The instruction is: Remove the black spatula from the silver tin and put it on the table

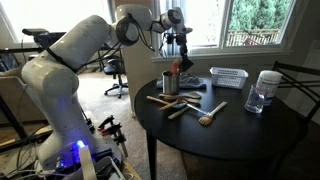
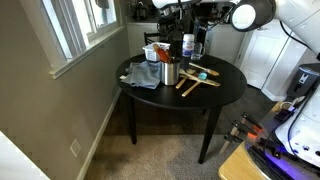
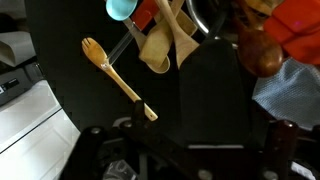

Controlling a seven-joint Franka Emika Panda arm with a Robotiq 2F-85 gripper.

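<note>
The silver tin stands on the round black table and shows in both exterior views. It holds an orange-tipped utensil. My gripper hangs just above the tin. A slim dark shape that looks like the black spatula shows between it and the tin's rim. In the wrist view a broad flat black blade fills the space between my jaws, which are open. The spatula's lower end is hard to make out.
Pale wooden spoons and a wooden fork lie on the table beside the tin. A white slotted basket and a glass jar stand further along. A blue cloth lies near the tin.
</note>
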